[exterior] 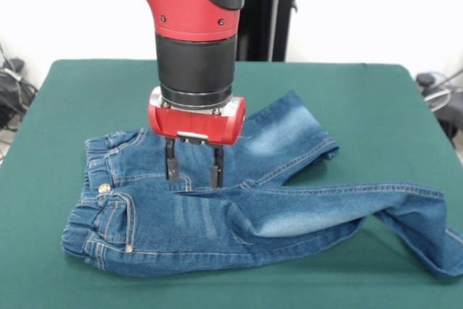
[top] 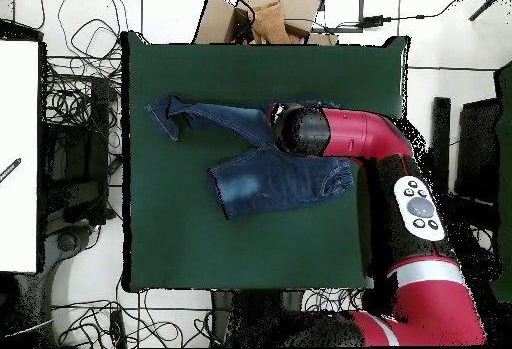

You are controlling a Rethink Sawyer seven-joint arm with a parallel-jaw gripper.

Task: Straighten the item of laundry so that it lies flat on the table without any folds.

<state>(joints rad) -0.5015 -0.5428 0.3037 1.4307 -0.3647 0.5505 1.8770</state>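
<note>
Green worktop (exterior: 72,106) w/ jeans (exterior: 217,215) centre, white wall behind, cables (top: 80,105) at 9 o'clock overhead; hand (exterior: 194,168) fingers apart, tips above denim.

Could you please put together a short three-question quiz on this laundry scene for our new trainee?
1. True or false: the gripper is open, its two dark fingers apart, above the jeans.
2. Which part of the jeans is folded, going by the front view? A) the waistband B) the end of the leg nearer the camera C) nothing, they lie flat
3. Fill in: the jeans lie on a table covered in dark ______ cloth.

Key:
1. True. The fingers hang apart over the seat of the jeans, holding nothing.
2. B. That leg's end doubles over near the table's edge.
3. green.
</note>
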